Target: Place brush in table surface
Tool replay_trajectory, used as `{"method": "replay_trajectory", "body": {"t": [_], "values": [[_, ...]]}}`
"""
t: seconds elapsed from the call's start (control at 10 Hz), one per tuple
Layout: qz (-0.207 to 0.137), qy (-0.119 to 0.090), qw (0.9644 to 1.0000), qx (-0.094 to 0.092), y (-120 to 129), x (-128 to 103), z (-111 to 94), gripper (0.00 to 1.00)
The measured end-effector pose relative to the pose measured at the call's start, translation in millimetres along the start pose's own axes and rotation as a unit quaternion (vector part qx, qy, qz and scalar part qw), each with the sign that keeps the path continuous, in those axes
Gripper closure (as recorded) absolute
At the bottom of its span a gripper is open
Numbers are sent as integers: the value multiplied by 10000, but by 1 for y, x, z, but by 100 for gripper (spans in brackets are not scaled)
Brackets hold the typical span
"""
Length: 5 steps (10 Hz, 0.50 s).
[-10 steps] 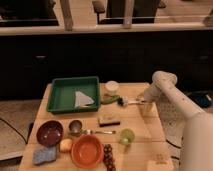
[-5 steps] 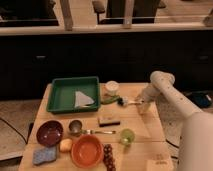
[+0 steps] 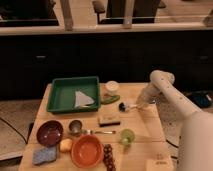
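camera view: the gripper (image 3: 138,105) sits low over the table surface (image 3: 145,131), at the brush (image 3: 126,106) handle; its opening can't be told.

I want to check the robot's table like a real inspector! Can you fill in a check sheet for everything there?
Surface: light wooden plank table, crowded with items.
Job's things: small brush with dark round head and pale handle, low over the table's right side, at the hand.
Clutter: green rectangular tray with a pale sheet inside; dark maroon bowl; orange bowl; blue sponge; tan block; thin metal utensil.
Grippers: white arm's hand beside the brush.
Cables: dark cable on the floor, left.
Surroundings: dark cabinets behind.
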Motion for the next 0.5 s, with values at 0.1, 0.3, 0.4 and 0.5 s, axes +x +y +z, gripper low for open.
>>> {"method": "replay_trajectory", "body": {"t": [0.1, 0.3, 0.4, 0.5], "values": [[-2, -1, 10000, 0, -1, 2, 1, 100], [-21, 10, 10000, -32, 0, 1, 0, 100], [-18, 7, 10000, -35, 1, 1, -1, 100], [-26, 13, 10000, -41, 0, 1, -1, 100]]}}
